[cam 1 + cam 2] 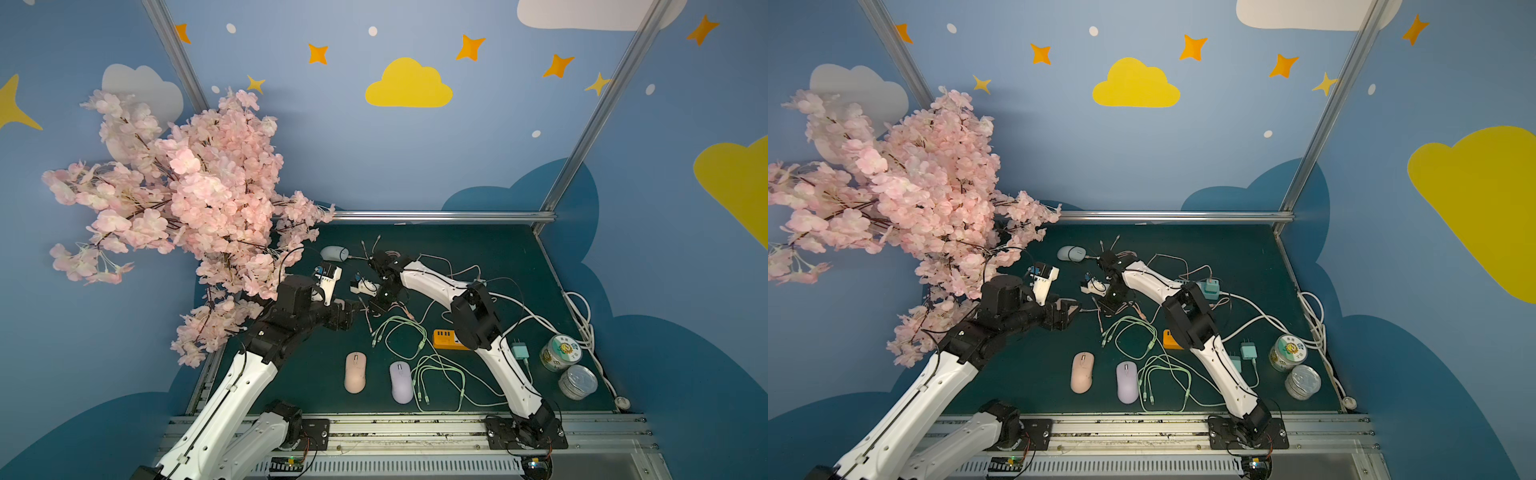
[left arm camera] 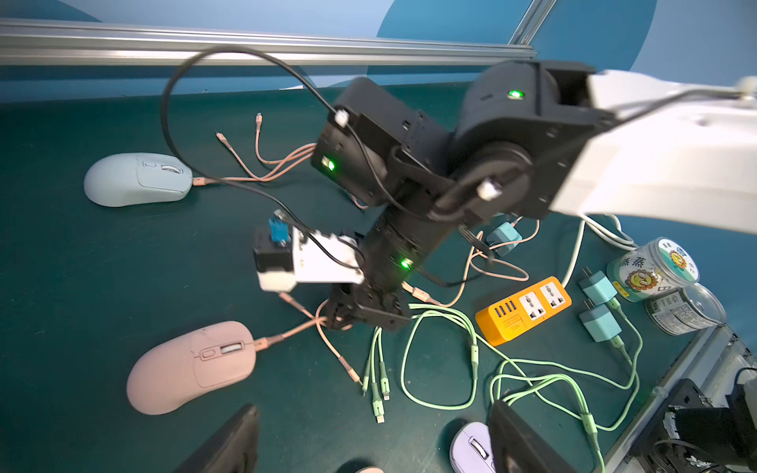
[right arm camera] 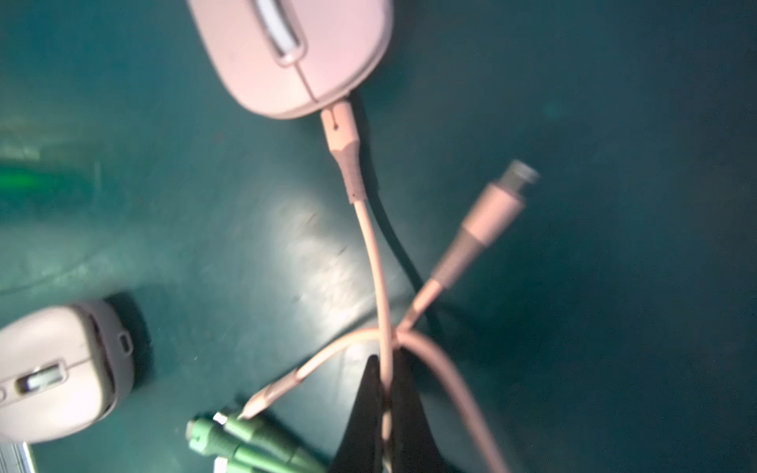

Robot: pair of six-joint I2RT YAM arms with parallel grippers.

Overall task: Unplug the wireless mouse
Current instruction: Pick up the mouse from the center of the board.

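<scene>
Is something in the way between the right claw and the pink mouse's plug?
Nothing visible. The right gripper is shut on the pink cable, which runs uncovered to the plug in the pink mouse. A loose connector lies beside it.

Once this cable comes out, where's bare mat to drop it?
Bare mat: the far right stretch between the back rail and the white power cord; also the near strip left of the pink mouse. Crowded: from the pink cable in the right gripper, through the green cables and orange power strip, to the cans.

Green table (image 1: pixel 478 257) bears mice (image 1: pixel 355 372) (four pastel).
</scene>
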